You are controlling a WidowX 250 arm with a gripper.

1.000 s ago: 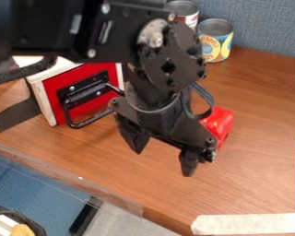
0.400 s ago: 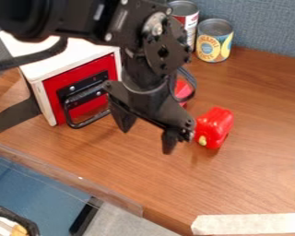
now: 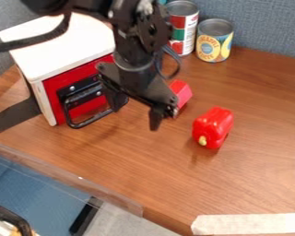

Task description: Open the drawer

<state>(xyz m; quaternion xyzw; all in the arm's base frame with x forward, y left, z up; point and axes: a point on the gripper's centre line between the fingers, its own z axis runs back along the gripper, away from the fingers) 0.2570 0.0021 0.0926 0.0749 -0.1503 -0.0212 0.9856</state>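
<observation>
Pincer (image 3: 136, 113): fingers apart, right by the handle (image 3: 77, 125)!
Drawer (image 3: 78, 73): looks closed; lining-up seems in hand.
Handle: next, likely hook it, then pull outward.

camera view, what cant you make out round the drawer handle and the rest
Camera view:
- handle: right end, behind the claw
- claw touching handle: cannot tell, they overlap
- red block: left part, behind the claw
- black thing at lower left: cut off by the edge
</observation>
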